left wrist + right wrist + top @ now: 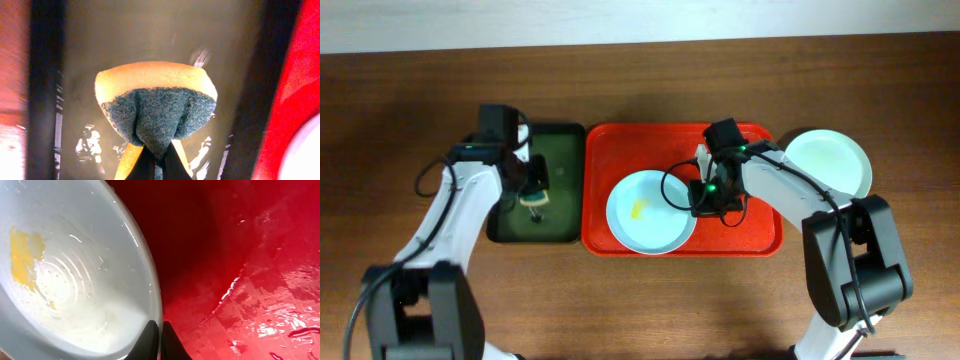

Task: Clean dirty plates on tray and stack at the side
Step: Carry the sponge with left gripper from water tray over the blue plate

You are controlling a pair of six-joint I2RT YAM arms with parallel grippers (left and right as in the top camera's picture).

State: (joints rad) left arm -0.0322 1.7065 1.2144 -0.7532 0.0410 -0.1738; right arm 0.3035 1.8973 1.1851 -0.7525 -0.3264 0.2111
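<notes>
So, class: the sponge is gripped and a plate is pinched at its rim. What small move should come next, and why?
Probably swing the left tool rightward to bring the sponge onto the yellow smear. The sponge hangs over the dark green tray, while the right tool pinches the pale blue plate by its rim on the red tray.

Two plates, blue plate [630, 236] and mint plate [830, 166]; one red tray [762, 226]; one green tray [562, 158]; apparently one sponge [155, 102].
</notes>
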